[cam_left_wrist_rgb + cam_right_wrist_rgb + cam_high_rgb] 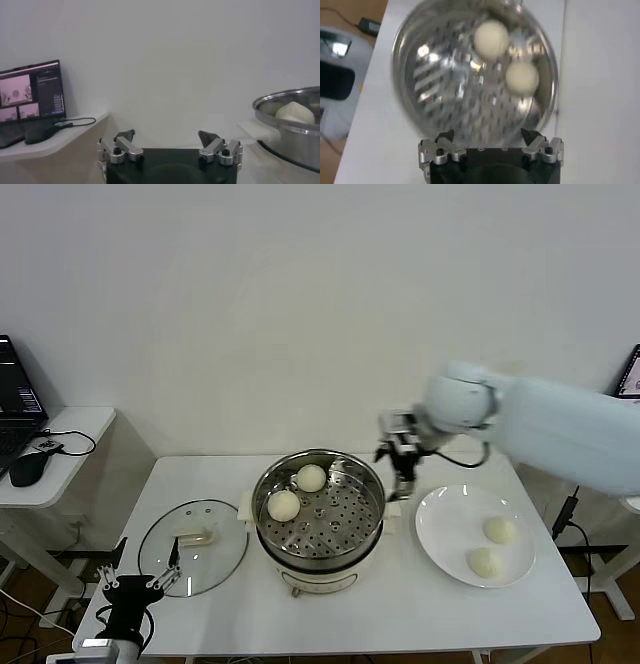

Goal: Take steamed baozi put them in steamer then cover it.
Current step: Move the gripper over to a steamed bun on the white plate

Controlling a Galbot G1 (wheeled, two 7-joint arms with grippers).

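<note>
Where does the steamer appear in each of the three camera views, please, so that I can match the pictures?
Head view: the steamer stands mid-table, between the cover and the plate, two baozi inside.
Left wrist view: only its rim and one handle show at the right edge.
Right wrist view: seen from above, filling the upper middle.
Shared landmark: the baozi lying on its perforated tray.
</note>
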